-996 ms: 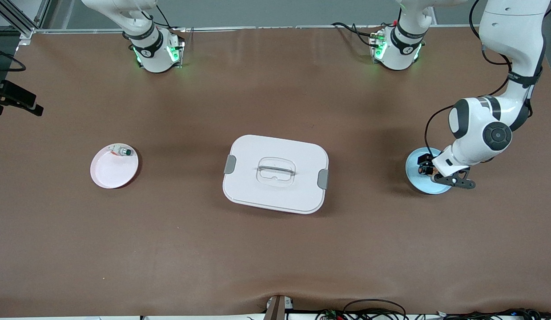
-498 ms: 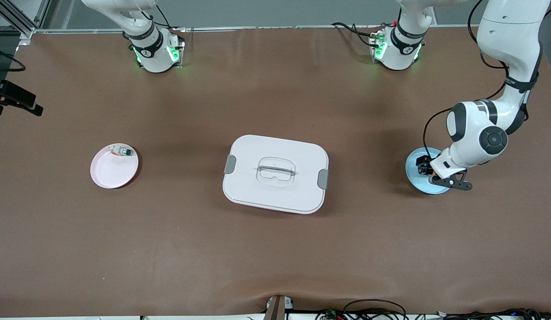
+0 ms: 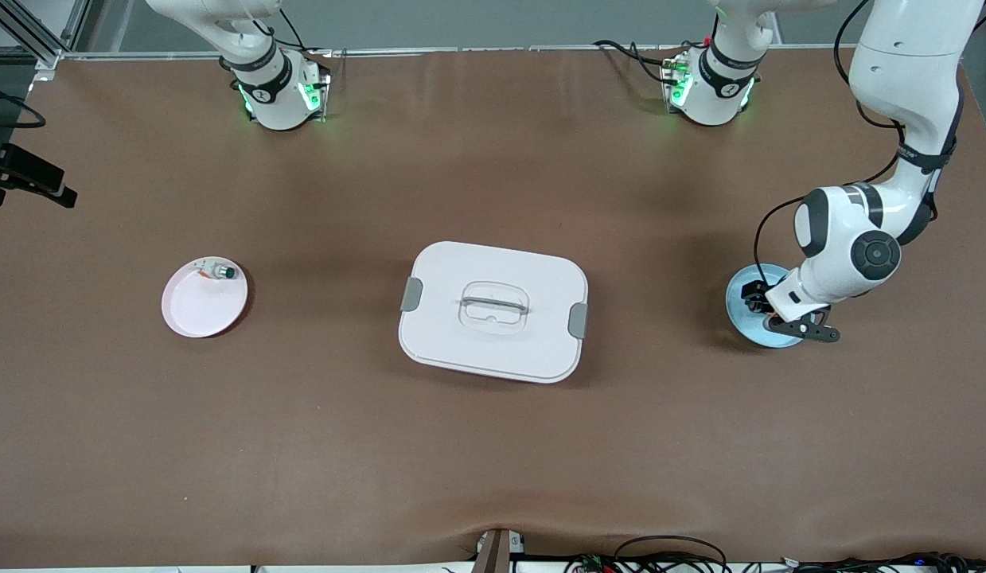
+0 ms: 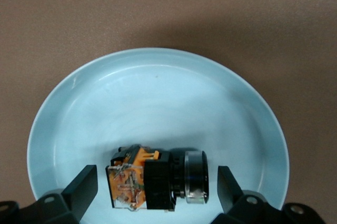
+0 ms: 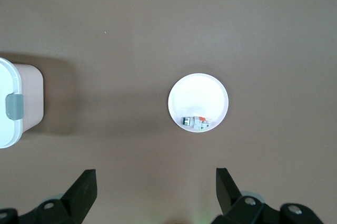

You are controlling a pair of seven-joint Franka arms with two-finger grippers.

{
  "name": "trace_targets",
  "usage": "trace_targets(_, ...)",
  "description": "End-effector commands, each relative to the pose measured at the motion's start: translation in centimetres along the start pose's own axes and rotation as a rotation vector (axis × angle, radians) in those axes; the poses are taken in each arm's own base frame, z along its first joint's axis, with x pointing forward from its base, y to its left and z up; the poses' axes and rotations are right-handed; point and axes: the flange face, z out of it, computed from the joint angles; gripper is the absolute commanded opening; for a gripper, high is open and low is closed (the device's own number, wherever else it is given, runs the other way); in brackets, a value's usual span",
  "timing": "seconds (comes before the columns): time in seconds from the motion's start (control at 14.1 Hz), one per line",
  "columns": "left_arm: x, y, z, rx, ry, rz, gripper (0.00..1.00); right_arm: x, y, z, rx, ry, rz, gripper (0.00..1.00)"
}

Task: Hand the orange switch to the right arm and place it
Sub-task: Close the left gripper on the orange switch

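The orange switch (image 4: 152,182) lies on its side in a light blue plate (image 4: 158,92), orange and tan end one way, black body and round cap the other. My left gripper (image 4: 156,184) is open and low over the plate, one finger at each end of the switch, not touching it. In the front view the left gripper (image 3: 761,309) sits over the blue plate (image 3: 737,306) at the left arm's end of the table. My right gripper (image 5: 156,187) is open and empty, high above the table.
A white lidded container (image 3: 493,310) with grey clasps stands mid-table and also shows in the right wrist view (image 5: 10,103). A pale pink plate (image 3: 198,310) at the right arm's end holds a small green-capped switch (image 3: 220,272); the right wrist view shows this plate (image 5: 199,95) far below.
The left arm has come down, bringing its gripper lower over the blue plate. Nothing else has moved.
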Motion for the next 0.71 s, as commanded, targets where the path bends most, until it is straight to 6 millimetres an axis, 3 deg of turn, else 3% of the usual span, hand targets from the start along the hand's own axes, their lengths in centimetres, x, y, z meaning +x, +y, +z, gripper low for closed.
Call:
trace_targets(0.0,0.07,-0.30,0.26,0.008,0.016,0.023,1.00,-0.64,0.31,-0.59,0.010,0.008,-0.006,1.00)
trace_targets(0.64,-0.12,-0.13,0.84,0.005,0.007,0.025,1.00,-0.63,0.31,-0.61,0.010,0.009,-0.006,1.00)
